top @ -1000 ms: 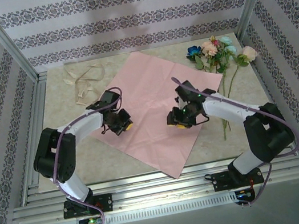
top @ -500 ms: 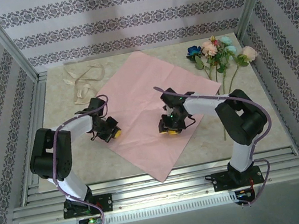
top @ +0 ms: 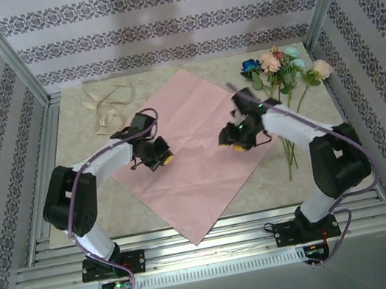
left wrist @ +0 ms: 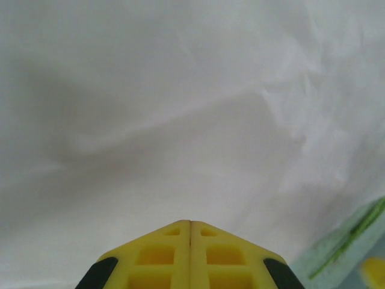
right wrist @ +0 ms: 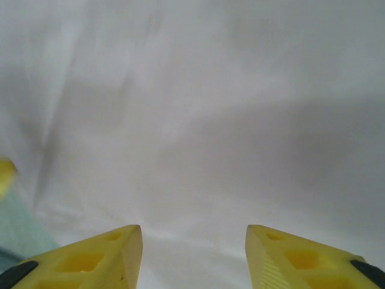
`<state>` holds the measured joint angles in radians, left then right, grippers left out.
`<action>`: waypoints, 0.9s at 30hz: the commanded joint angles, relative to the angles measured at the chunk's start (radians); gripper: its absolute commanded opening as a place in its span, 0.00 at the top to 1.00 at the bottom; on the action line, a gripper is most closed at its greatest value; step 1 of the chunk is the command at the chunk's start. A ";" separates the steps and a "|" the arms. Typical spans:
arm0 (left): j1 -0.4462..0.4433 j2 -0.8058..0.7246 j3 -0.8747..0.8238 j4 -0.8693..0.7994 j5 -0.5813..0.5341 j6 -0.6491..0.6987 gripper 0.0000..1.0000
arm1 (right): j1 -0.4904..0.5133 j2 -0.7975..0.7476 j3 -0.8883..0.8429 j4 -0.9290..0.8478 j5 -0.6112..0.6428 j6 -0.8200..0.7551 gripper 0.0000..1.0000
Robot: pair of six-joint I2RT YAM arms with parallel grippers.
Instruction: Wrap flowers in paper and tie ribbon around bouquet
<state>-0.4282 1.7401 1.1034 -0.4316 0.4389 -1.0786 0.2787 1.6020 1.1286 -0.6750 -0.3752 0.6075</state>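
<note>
- L gripper (top: 161,157): clenched, tips together, low over paper (top: 190,126), left part.
- R gripper (top: 236,141): released, nothing betw. fingers, over paper's right part.
- Flowers (top: 280,65): table (top: 260,186) far-right, beside paper.
- Ribbon (top: 105,104): far-left.

White tubular links, joined by bulky black housings, can be seen on the left arm (top: 109,158) and the right arm (top: 299,129) alike. A purple cable (top: 145,112) is strung in loops along each. The black bases (top: 113,266) are dotted with small red and green lights. On the left gripper (left wrist: 190,224) and the right gripper (right wrist: 192,232), yellow fingers (right wrist: 90,256) are moulded with squarish pockets and tipped with black at the outer corners.
</note>
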 commanded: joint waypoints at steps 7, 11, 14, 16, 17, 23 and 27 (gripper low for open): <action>-0.047 0.056 -0.088 0.055 0.008 -0.044 1.00 | -0.355 0.167 0.286 -0.148 0.290 -0.191 0.55; -0.046 0.001 -0.171 0.075 0.015 -0.046 1.00 | -0.405 0.348 0.489 -0.179 0.296 -0.207 0.58; -0.045 -0.022 -0.197 0.092 0.014 -0.059 1.00 | -0.408 0.474 0.625 -0.219 0.304 -0.235 0.60; -0.043 -0.023 -0.192 0.088 0.013 -0.061 1.00 | -0.408 0.546 0.695 -0.252 0.312 -0.254 0.63; -0.043 -0.024 -0.187 0.080 0.008 -0.058 1.00 | -0.407 0.568 0.713 -0.263 0.317 -0.259 0.63; -0.032 -0.033 -0.180 0.044 -0.007 -0.040 1.00 | -0.407 0.603 0.684 -0.269 0.304 -0.273 0.65; -0.026 -0.035 -0.173 0.037 -0.003 -0.027 1.00 | -0.394 0.624 0.669 -0.273 0.295 -0.284 0.65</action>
<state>-0.4690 1.7287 0.9249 -0.3542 0.4629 -1.1267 -0.1295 2.2059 1.8153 -0.9104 -0.0864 0.3531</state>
